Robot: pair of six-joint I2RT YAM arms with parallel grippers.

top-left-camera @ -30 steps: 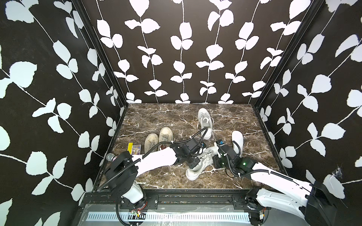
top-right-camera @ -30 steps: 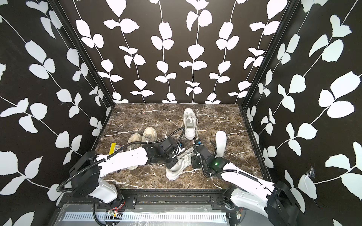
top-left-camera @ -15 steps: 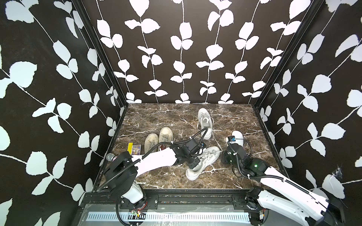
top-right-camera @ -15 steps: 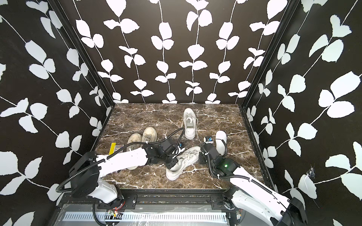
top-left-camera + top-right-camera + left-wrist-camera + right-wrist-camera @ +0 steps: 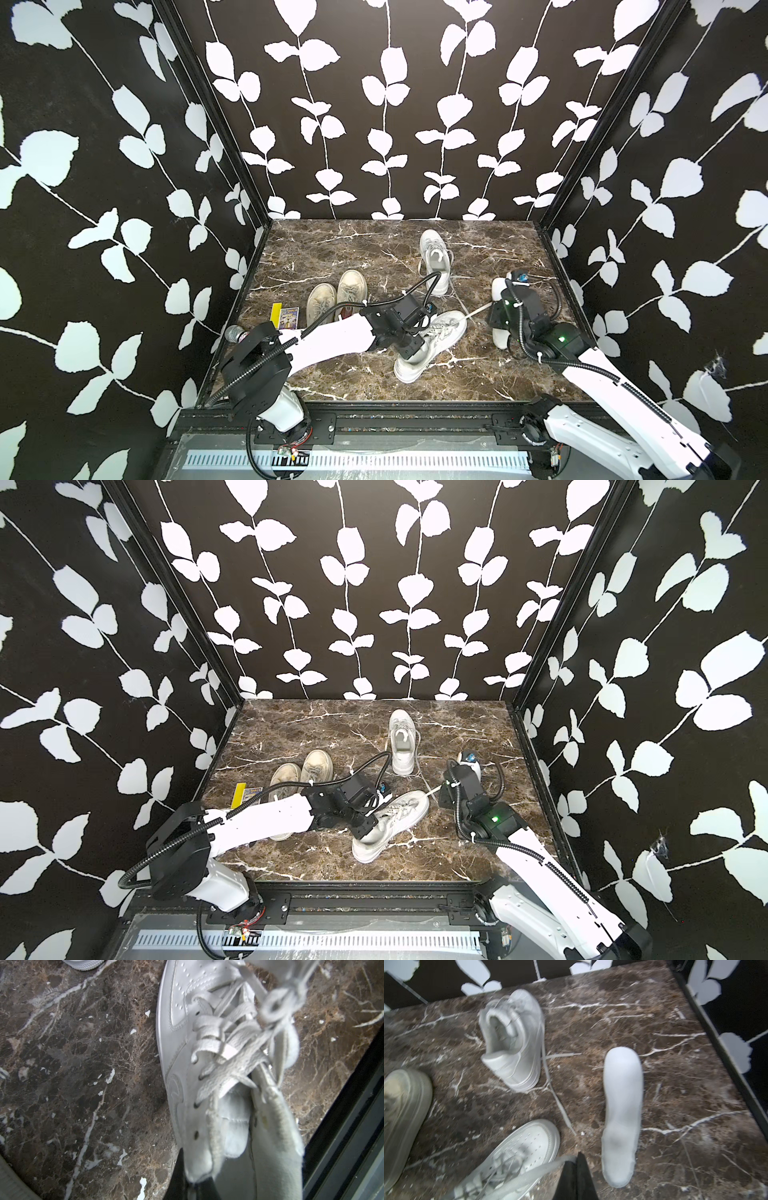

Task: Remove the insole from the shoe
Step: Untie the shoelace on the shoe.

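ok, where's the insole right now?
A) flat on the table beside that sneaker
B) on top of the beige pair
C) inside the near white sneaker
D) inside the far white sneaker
A: in the right wrist view the insole lies flat on the bare table, apart from the sneaker.
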